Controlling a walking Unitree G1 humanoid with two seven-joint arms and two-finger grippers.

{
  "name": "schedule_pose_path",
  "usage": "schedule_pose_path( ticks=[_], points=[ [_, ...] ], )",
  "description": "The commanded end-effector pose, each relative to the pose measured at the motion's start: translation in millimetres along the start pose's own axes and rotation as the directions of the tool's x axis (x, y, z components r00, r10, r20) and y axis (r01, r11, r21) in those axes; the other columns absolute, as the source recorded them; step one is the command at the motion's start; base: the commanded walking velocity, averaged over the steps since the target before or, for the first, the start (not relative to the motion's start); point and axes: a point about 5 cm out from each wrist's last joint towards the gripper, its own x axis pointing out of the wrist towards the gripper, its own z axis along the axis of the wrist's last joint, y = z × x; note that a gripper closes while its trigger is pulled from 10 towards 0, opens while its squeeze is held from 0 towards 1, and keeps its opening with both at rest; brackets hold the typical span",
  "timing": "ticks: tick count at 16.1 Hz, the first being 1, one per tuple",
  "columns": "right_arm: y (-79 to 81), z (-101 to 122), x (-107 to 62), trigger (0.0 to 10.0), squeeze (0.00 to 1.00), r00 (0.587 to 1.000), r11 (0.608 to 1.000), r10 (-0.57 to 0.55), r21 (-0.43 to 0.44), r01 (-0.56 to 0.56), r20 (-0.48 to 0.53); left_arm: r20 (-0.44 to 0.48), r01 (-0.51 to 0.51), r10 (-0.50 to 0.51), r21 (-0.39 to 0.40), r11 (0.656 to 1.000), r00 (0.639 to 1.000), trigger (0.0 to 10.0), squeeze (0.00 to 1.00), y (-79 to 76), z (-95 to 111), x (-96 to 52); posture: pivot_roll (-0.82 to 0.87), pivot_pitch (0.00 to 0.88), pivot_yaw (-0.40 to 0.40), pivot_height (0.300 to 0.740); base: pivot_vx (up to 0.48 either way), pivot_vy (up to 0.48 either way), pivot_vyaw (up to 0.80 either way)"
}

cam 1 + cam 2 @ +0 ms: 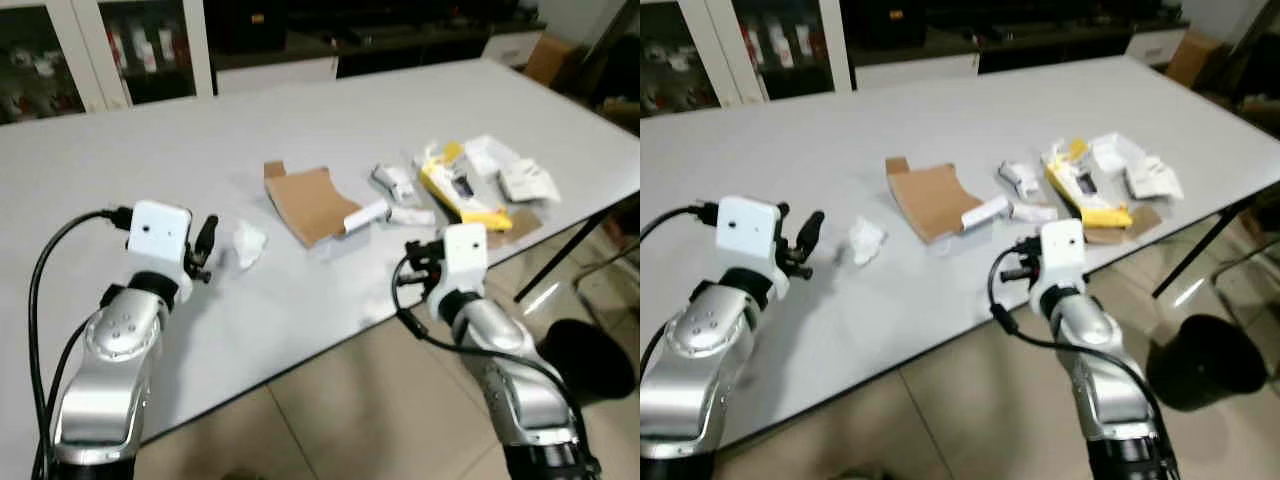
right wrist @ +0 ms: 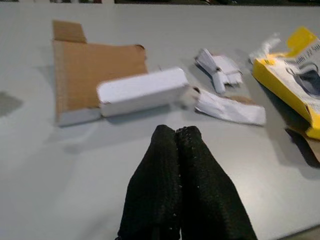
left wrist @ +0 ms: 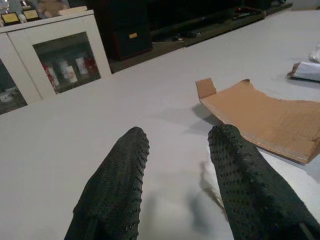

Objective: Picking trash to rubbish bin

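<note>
Trash lies scattered over a large pale grey table (image 1: 300,130), mostly toward its 3 o'clock side in the head views. Flat brown cardboard sheet (image 1: 305,203) with a folded tab sits near the table's centre; a small white rectangular box (image 2: 142,91) rests on its near edge, at about 4 o'clock of the sheet. Crumpled white paper wad (image 1: 245,243) lies at 9 o'clock of the cardboard, apart from it. At 3 o'clock of the cardboard: crumpled white wrapper (image 2: 218,67), flat white paper strip (image 2: 229,108) just beside the box, then an open yellow carton (image 1: 462,192) with more white paper scraps (image 1: 525,180) past it near the table edge.

Left gripper (image 3: 177,150) hovers over the table near the paper wad, released, its two black textured fingers (image 3: 120,180) spread apart and holding nothing; cardboard sheet lies ahead of it. Right gripper (image 2: 176,137) is at the table's near edge, clenched, both fingers pressed together with nothing between them, pointing toward the white box and the paper strip.

Round black rubbish bin (image 1: 1205,360) stands on the tiled floor (image 1: 350,400) at 4 o'clock, off the table's corner. White glass-door cabinet (image 1: 100,45) stands beyond the table at 11 o'clock
</note>
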Motion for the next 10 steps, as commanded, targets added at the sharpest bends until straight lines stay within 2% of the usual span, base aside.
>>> schedule_pose_path(
  ticks=[1, 3, 4, 5, 6, 7, 10],
  points=[
    [-4.7, 2, -1.9, 10.0, 0.0, 1.0, 1.0, -0.006, 0.0, 0.006, 0.013, 0.001, 0.014, -0.014, -0.018, 1.0, 1.0, 10.0, 0.0, -2.8, 1, 1.7, 0.07, 0.054, -0.093, 0.74, 0.0, 0.0, 0.0],
    [-3.4, 4, -1.2, 10.0, 0.0, 1.0, 1.0, -0.003, -0.014, 0.004, 0.031, -0.03, 0.081, -0.082, -0.017, 0.997, 0.996, 10.0, 0.0, -8.3, -3, 0.8, 0.07, 0.055, -0.088, 0.74, 0.0, 0.0, 0.0],
    [1.3, 9, 1.0, 10.0, 0.0, 0.997, 0.999, 0.032, -0.001, -0.033, 0.063, -0.072, 0.143, -0.145, -0.031, 0.989, 0.987, 10.0, 0.0, -12.8, -9, 0.6, 0.07, 0.055, -0.086, 0.74, 0.0, 0.0, 0.0],
    [10.8, 14, 3.5, 10.0, 0.0, 0.985, 0.99, 0.138, -0.039, -0.135, 0.1, -0.103, 0.204, -0.212, -0.083, 0.976, 0.972, 10.0, 0.0, -17.6, -18, 2.7, 0.07, 0.057, -0.083, 0.74, 0.0, 0.0, 0.0],
    [14.4, 14, 4.9, 10.0, 0.0, 0.977, 0.98, 0.194, -0.058, -0.189, 0.091, -0.119, 0.229, -0.237, -0.081, 0.97, 0.964, 10.0, 1.0, -18.5, -23, 7.8, 0.07, 0.057, -0.082, 0.74, 0.0, 0.0, 0.0],
    [14.6, 14, 5.3, 10.0, 0.0, 0.976, 0.979, 0.199, -0.065, -0.194, 0.085, -0.127, 0.238, -0.247, -0.087, 0.967, 0.961, 10.0, 1.0, -19.0, -25, 9.2, 0.07, 0.058, -0.081, 0.74, 0.0, 0.0, 0.0],
    [20.1, 16, 2.2, 10.0, 0.0, 0.952, 0.956, 0.292, -0.055, -0.288, 0.086, -0.177, 0.226, -0.238, -0.085, 0.97, 0.955, 10.0, 1.0, -20.0, -39, 30.6, 0.06, 0.06, -0.079, 0.74, 0.0, 0.0, 0.0]
  ],
)
